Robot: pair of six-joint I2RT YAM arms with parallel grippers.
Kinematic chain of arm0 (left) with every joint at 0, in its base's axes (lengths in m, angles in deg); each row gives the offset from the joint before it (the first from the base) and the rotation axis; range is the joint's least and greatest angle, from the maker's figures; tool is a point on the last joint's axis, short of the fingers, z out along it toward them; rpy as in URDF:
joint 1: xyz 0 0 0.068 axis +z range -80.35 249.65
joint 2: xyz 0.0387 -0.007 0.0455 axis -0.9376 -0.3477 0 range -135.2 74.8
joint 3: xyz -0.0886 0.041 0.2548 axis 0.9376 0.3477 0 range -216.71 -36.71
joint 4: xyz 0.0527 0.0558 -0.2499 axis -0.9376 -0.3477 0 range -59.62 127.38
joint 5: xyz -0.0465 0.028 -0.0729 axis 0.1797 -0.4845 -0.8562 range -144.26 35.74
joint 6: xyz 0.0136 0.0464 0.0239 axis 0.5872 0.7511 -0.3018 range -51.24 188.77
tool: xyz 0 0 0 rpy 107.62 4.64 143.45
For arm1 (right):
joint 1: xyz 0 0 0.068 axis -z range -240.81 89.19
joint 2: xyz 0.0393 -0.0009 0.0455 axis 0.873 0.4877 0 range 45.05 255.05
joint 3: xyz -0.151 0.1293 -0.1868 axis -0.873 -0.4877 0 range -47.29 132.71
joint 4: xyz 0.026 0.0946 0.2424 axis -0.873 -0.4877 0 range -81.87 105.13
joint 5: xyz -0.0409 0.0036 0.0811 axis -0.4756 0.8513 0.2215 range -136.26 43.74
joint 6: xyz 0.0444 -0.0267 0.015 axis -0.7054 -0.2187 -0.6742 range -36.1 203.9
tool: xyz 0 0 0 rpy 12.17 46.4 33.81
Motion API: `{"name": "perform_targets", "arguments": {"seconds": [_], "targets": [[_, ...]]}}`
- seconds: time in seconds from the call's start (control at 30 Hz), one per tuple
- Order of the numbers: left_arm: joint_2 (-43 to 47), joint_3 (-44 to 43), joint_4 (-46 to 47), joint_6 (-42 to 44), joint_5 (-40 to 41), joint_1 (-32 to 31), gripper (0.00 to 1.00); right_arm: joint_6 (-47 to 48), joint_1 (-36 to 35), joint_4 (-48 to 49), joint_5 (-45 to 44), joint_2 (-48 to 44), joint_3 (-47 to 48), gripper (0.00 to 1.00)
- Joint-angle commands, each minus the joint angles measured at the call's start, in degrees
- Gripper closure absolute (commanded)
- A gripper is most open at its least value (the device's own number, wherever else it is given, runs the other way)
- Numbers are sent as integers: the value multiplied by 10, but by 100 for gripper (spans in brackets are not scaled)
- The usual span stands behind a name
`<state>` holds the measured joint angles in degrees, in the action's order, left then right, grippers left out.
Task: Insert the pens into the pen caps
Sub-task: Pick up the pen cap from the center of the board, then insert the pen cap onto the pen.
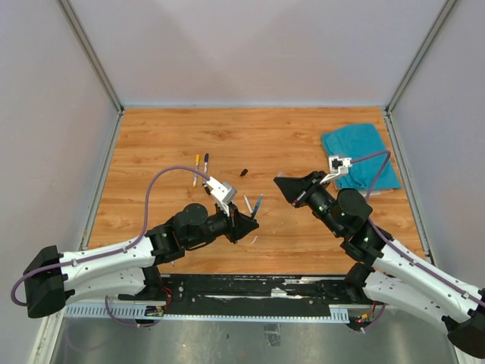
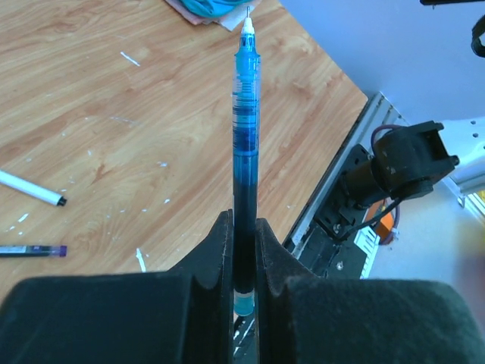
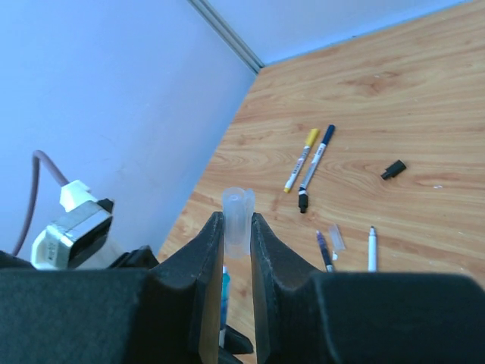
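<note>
Left fingers point(image 2: 216, 250): clamped on the lower barrel of a blue pen point(image 2: 245, 152), which is held off the surface point(image 1: 151, 136).
Pen axis: across the fingers, about square to them. The bare white tip points to 12 o'clock in the left wrist view.
Right fingers point(image 3: 208, 250): clamped on a clear cap point(image 3: 236, 216), also in the air. Its free end sticks out toward 12 o'clock in the right wrist view.
Key relation: in the top view the right fingers lie at about 1 o'clock from the left fingers, near but apart, and the 2 face each other.
Alignment: in the right wrist view, what looks like the pen's tip shows in the gap at 6 o'clock of the cap. The tip is judged not yet in line with the cap.
Next move: likely a mid-air meeting, with the pen's long axis brought onto the cap's.
Elsewhere: 1 loose white pen lies at 12 o'clock of the left fingers, with a black cap point(image 1: 244, 172) beyond it.
</note>
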<state>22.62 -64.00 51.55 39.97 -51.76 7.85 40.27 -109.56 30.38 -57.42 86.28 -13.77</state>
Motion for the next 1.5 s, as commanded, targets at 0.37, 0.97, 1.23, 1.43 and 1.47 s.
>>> {"name": "perform_targets", "arguments": {"seconds": [0.37,0.97,1.23,1.43,1.47], "targets": [[-17,-19,44,14,-28,-12,100,-12,8,83,71,27,-14,90],[-7,-26,30,17,-20,-12,99,-9,8,69,90,36,-24,93],[-4,-26,25,17,-15,-13,99,-8,8,66,90,30,-27,94],[-4,-25,24,16,-12,-12,99,-10,8,73,89,23,-31,94],[-5,-25,25,16,-13,-13,100,-11,7,76,89,22,-33,94]]}}
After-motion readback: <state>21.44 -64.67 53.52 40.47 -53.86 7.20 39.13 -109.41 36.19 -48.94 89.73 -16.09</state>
